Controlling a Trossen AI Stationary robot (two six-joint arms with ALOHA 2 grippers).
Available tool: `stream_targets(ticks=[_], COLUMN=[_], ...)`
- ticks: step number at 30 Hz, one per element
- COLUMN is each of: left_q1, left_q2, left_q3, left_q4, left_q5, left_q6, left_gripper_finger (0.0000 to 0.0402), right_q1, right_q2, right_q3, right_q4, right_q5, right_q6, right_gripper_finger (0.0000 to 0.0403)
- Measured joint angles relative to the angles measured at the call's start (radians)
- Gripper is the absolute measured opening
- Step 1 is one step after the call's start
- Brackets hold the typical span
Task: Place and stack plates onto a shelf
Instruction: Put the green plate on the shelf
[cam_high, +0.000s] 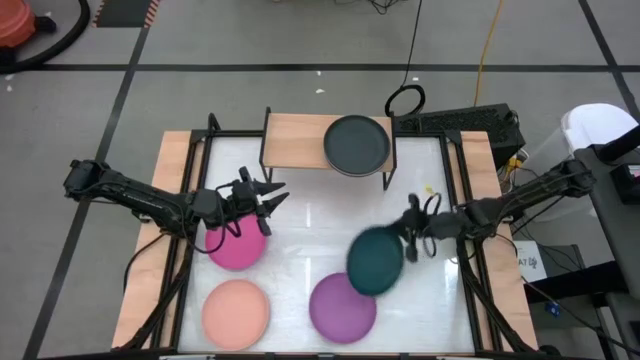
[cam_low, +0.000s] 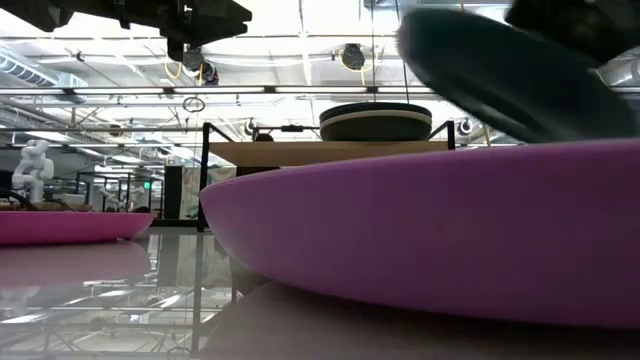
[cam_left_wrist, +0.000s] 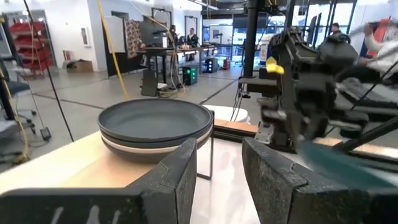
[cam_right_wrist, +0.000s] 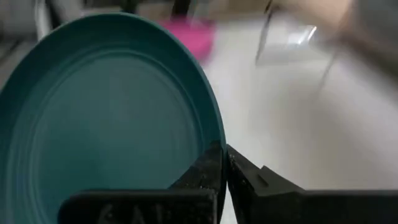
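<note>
High view: the right end effector pinches the dark teal plate's rim, lifted just above the purple plate. Next, carry it onto the shelf's charcoal stack. The left end effector, fingers apart, hovers over the magenta plate.

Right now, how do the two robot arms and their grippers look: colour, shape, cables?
Both arms are dark, slim and jointed. The left gripper has two black, blocky, wedge-shaped fingers. The right gripper is equally black, with looping black cables near its wrist. A small yellow marking shows on the right arm's body in the left wrist view.
</note>
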Motion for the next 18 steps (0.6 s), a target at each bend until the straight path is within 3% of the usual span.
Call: stream_targets(ticks=[3, 6, 10, 14, 18], left_q1=[0.001, 0.005, 0.013, -0.007, -0.038], left_q2=[0.000, 0.000, -0.012, -0.092, -0.161], left_q3=[0.000, 0.000, 0.000, 0.000, 0.000], left_q4=[0.000, 0.000, 0.002, 0.001, -0.035], left_q5=[0.000, 0.000, 0.000, -0.001, -0.005], left_q6=[-0.053, -0.053, -0.027, 0.029, 0.076], left_gripper_finger=[0.0136, 0.0136, 0.0136, 0.0136, 0.0136], right_q1=[-0.037, -0.084, -0.174, -0.287, -0.386], right_q2=[-0.019, -0.011, 0.019, 0.062, 0.135], right_q3=[0.002, 0.002, 0.003, 0.040, 0.117], right_q4=[0.221, 0.497, 0.777, 0.809, 0.772], right_q5=[0.067, 0.070, 0.068, 0.064, -0.026], right_q6=[-0.150, -0.279, -0.343, -0.316, -0.268], right_gripper_finger=[0.0001, 0.0001, 0.0000, 0.0000, 0.0000])
